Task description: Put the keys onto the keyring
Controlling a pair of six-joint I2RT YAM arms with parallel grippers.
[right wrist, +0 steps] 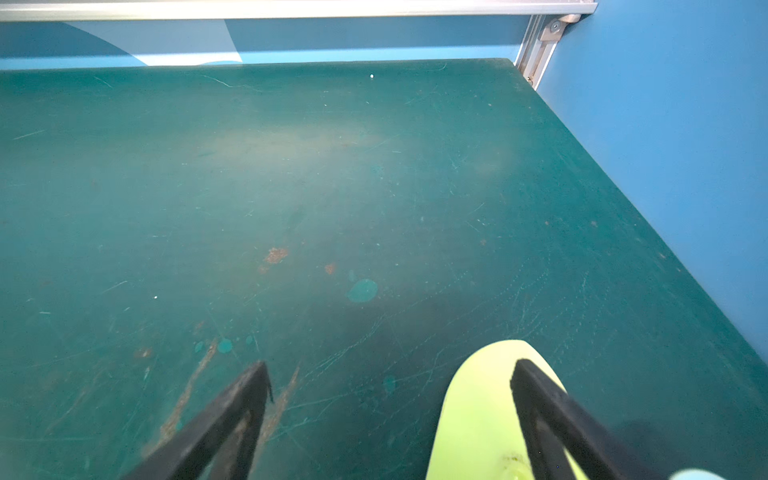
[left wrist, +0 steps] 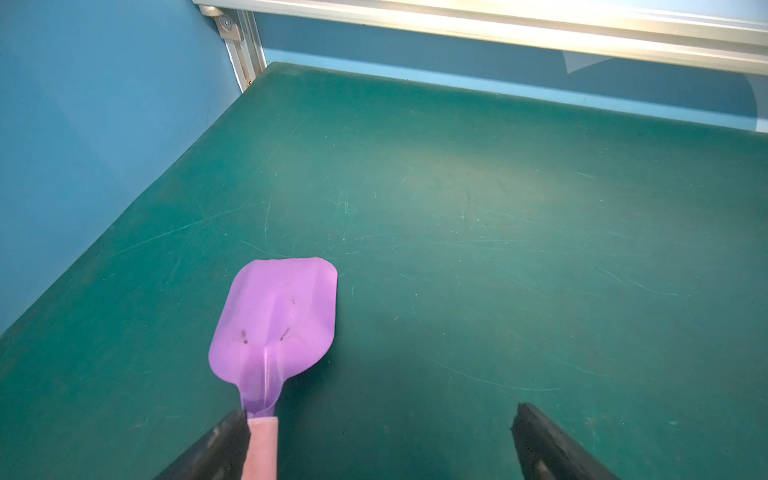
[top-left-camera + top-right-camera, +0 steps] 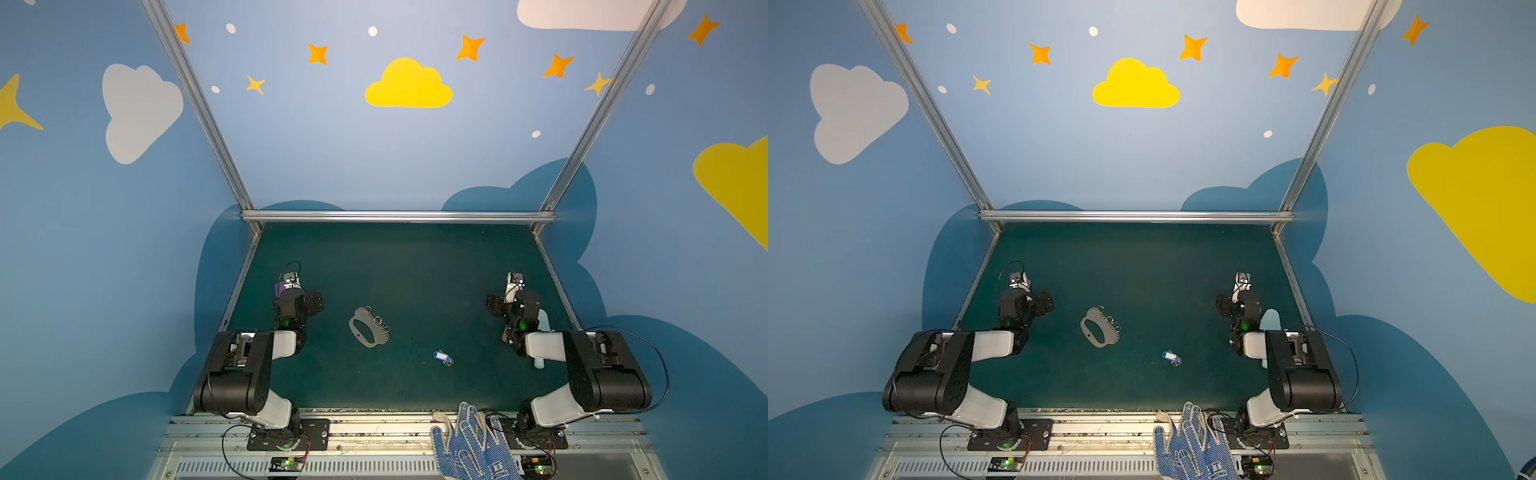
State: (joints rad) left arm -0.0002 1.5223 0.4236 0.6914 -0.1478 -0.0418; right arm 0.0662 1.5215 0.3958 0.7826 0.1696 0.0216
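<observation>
Two pairs of fingers stand wide apart and hold nothing. At the left gripper (image 2: 382, 415), the wrist view shows a purple-headed spatula (image 2: 274, 316) lying on the green mat (image 2: 498, 208). Its pink handle is just inside one finger and well apart from the opposite one; I cannot tell whether that finger touches the handle. The keyring (image 3: 369, 328), a flat grey plate with small split rings along one edge, lies well apart from these fingers, out on the mat between the two grippers. The keys (image 3: 441, 357), a blue tag with a little ring, lie nearer the right gripper (image 1: 390, 365) than the left, clear of its fingers and apart from the keyring. A pale green tool (image 1: 478, 407) lies under one right finger.

Several things could go wrong, as I judge it. Either arm swinging inward may drag the tool beside its fingers across the mat and knock the keyring or the keys. The tag is small and flat, so fingers closing on it could scrape the mat or flick it away. The split rings look thin, and threading may fail if the plate slides with no gripper pinning it.
</observation>
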